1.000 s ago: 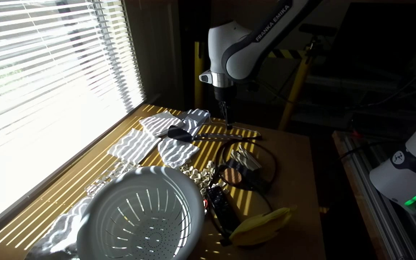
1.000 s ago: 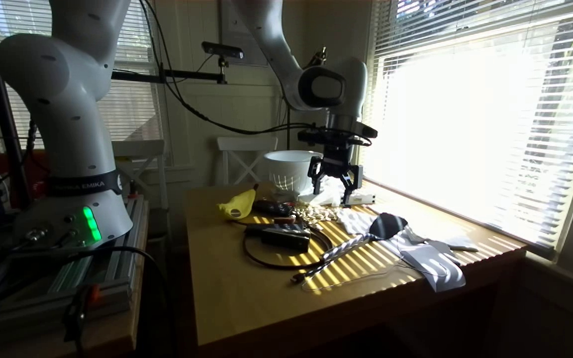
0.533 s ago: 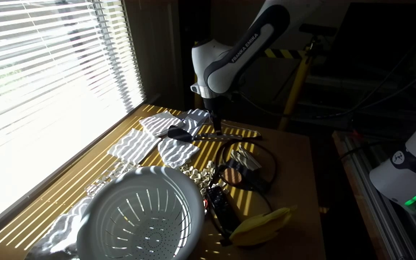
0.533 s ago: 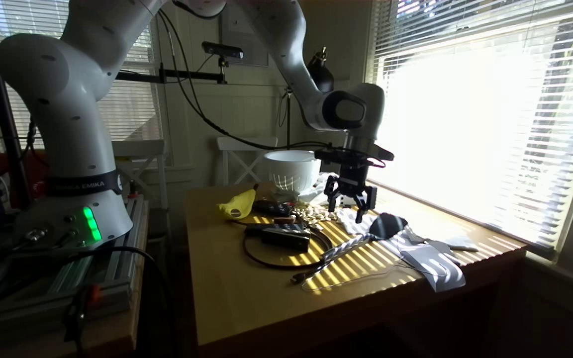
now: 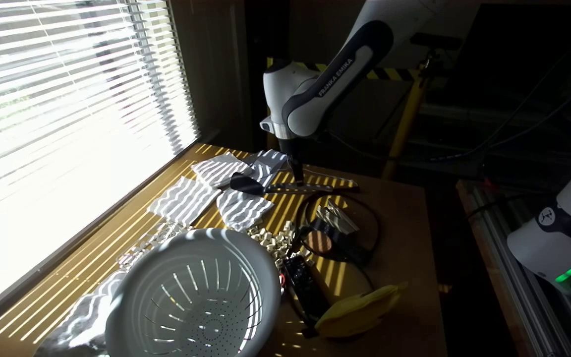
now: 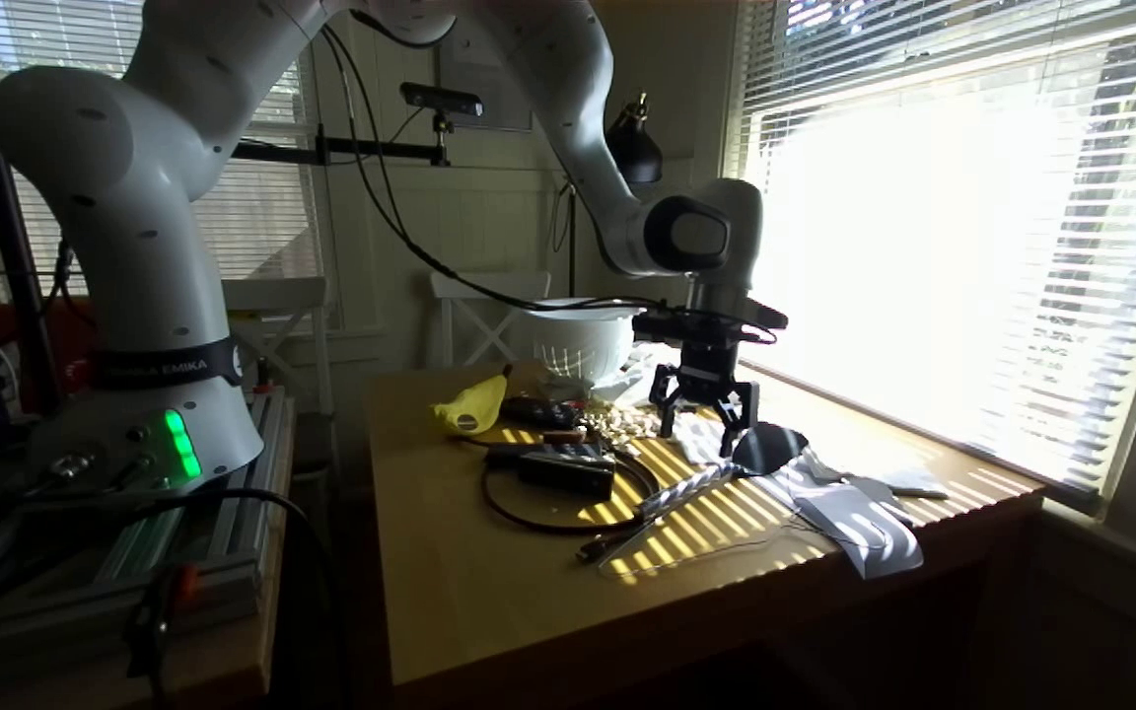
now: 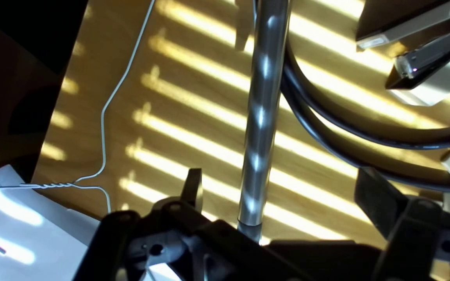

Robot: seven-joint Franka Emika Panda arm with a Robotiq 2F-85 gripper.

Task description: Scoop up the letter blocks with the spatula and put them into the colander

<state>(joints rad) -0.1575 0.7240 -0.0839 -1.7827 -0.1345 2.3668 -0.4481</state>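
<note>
Arm (image 5: 335, 78): bent, wrist pointing down.
Gripper (image 7: 279, 183): spread wide over the handle of the spatula (image 7: 262, 117).
Spatula: near one table (image 5: 404, 238) edge.
Colander (image 5: 201, 292): upright near the opposite edge.
Letter blocks (image 5: 276, 242): beside the colander.

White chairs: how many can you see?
2, both in an exterior view: one chair partly hidden by the robot's base, another chair partly hidden by the colander. More could be out of sight.

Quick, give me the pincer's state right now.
Pincer: open, holding nothing; in the wrist view the spatula handle shows between its parted jaws.
</note>
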